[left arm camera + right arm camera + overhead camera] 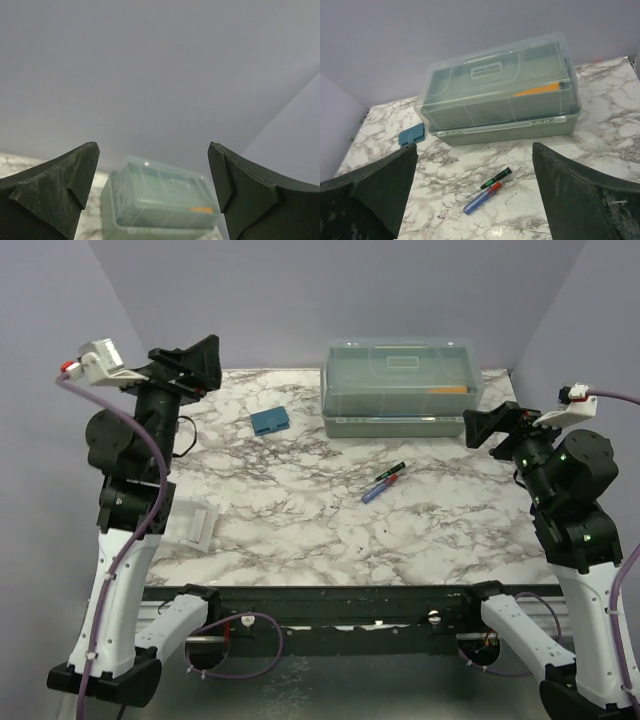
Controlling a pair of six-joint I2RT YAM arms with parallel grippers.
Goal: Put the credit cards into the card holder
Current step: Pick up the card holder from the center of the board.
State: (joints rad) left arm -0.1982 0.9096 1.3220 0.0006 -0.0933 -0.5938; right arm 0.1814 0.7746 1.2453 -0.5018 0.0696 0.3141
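The card holder (270, 421) lies back-left on the tabletop (330, 530), nearer the gaping left tool (205, 365); the right tool (478, 428) gapes too.

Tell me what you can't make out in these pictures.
1. Top view: the left arm covers part of the white tray; no credit cards are discernible anywhere.
2. Left wrist view: the lidded box is blurred and cut off by the bottom edge.
3. Right wrist view: a finger of the right tool hides the near corner of the card holder.
4. Box contents: murky through its lid.
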